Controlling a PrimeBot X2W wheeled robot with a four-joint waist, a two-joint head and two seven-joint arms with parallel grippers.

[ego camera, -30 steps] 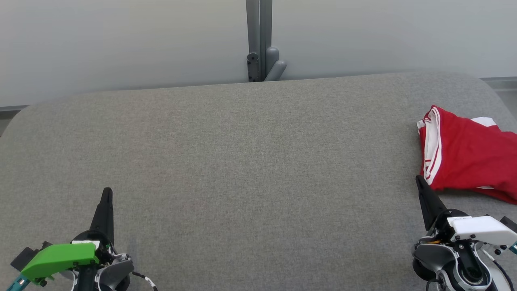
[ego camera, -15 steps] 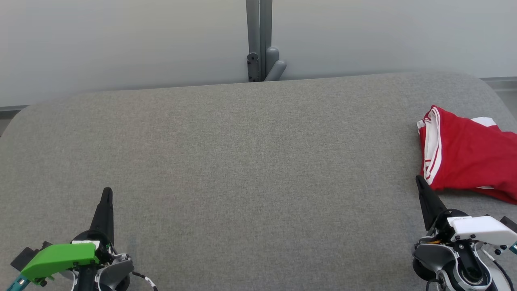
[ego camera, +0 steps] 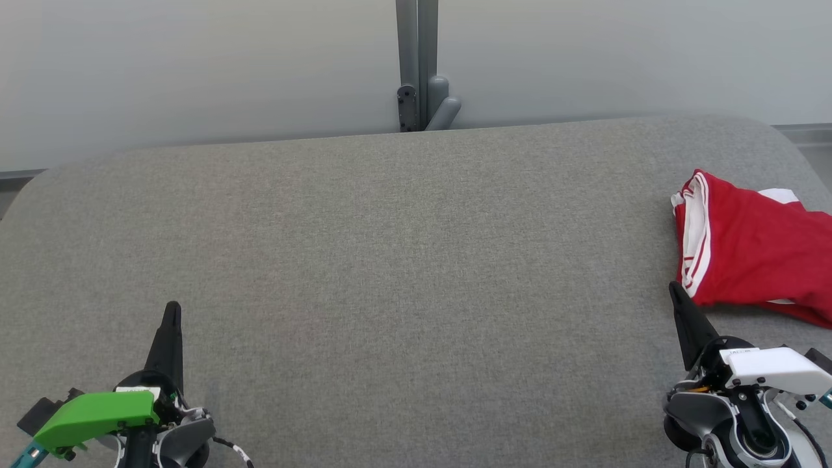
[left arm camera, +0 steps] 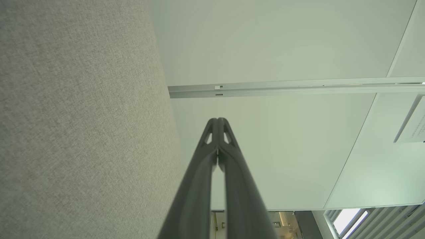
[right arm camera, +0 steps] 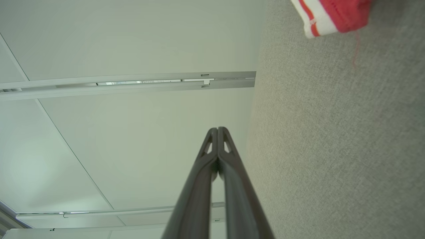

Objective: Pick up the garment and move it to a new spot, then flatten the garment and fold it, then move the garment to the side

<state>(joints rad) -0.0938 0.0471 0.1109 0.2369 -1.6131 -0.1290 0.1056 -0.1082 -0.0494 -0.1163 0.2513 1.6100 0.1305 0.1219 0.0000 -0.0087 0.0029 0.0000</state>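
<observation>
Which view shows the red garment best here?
The head view: the red garment lies near the right edge of the grey table, white stripes visible, partly cut off by the frame. The right wrist view catches just a striped corner. The left wrist view faces table and wall.

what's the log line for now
left gripper: shut, empty | right gripper: shut, empty | garment: red, lying at table right side

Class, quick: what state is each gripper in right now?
Left gripper: shut, holding nothing.
Right gripper: shut, holding nothing, tip near the garment.
</observation>
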